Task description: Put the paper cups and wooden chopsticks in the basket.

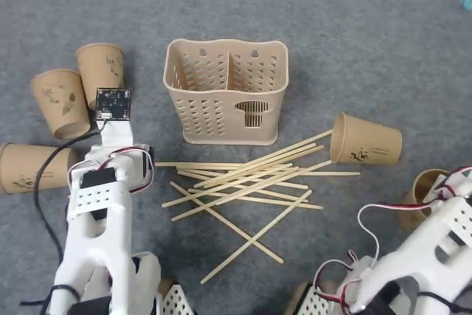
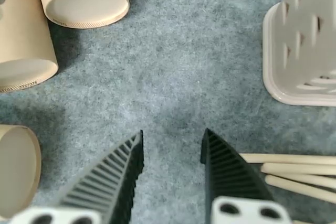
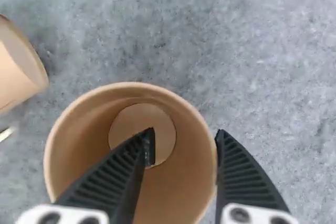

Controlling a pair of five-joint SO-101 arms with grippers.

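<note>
While the basket (image 1: 228, 108) stands empty: we judge the task barely begun. Both of its compartments look bare from above, though we cannot see their floors.
left cups (image 1: 61, 102): three lie on their sides on the mat (image 1: 369, 49), well apart from the basket on the left arm's side. None of them is held.
side cup (image 1: 366, 140): it lies tipped over near the basket's other end, its mouth touching the chopstick tips.
upright cup (image 1: 422, 188): it stands mouth up, under the right arm and away from the basket.
chopsticks (image 1: 247, 178): they lie in a loose crossed heap on the mat just in front of the basket. None is inside it.
left gripper (image 2: 173, 135): its fingers are spread and hold nothing. It hangs over bare mat between the left cups and the basket, with chopstick ends just beside one finger.
right gripper (image 3: 185, 132): its fingers are spread astride the upright cup's rim, one down inside and the other outside the wall. They are not yet pressed on it.
step in hand: we judge the right arm is set to pinch the upright cup's wall.
done: nothing that we can see.
left to do: all five cups and every chopstick must still go in the basket.
</note>
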